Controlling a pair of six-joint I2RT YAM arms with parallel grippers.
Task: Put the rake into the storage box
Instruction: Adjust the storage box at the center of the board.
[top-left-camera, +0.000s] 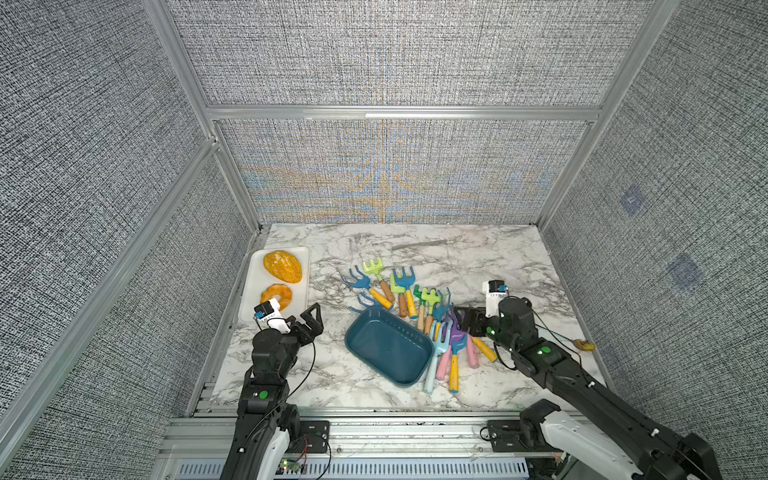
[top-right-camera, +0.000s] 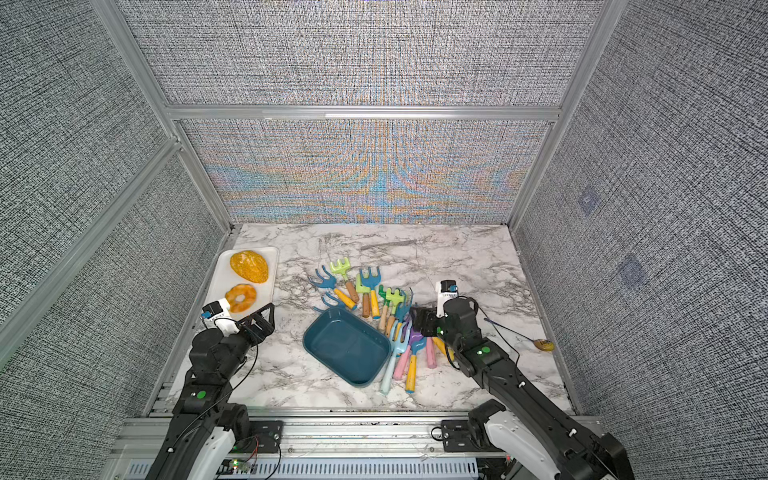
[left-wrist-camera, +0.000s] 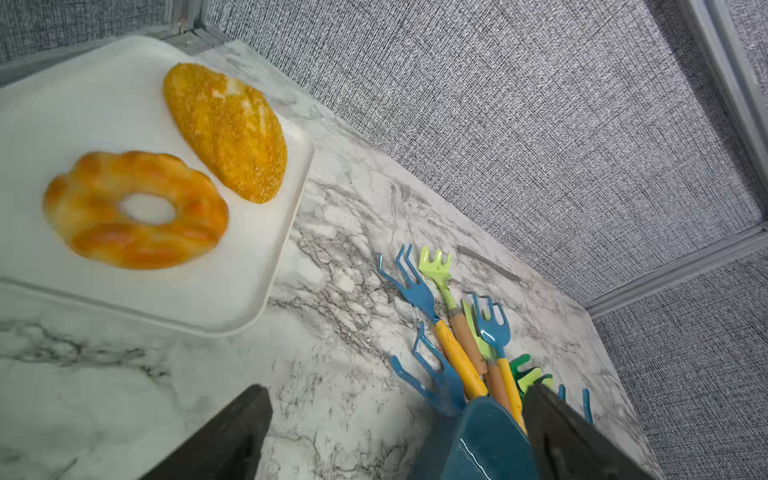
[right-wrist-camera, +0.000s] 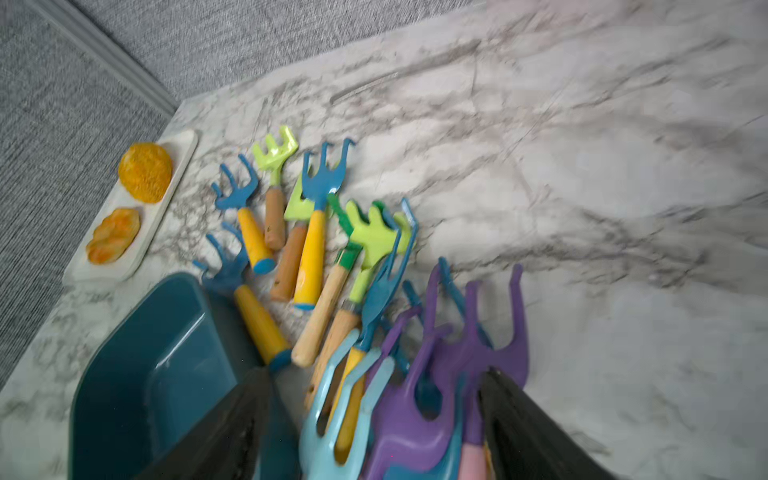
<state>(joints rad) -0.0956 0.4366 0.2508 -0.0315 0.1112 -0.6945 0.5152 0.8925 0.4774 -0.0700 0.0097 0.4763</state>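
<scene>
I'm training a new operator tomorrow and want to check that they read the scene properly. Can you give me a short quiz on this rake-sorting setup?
1. True or false: the storage box already holds a rake.
2. What lies on the white tray? A) a loaf and a ring-shaped bread; B) two rakes; C) a spoon.
3. Which is above the rake pile: the left pincer or the right pincer?

Key: 1 false, the box is empty; 2 A; 3 the right pincer.
</scene>
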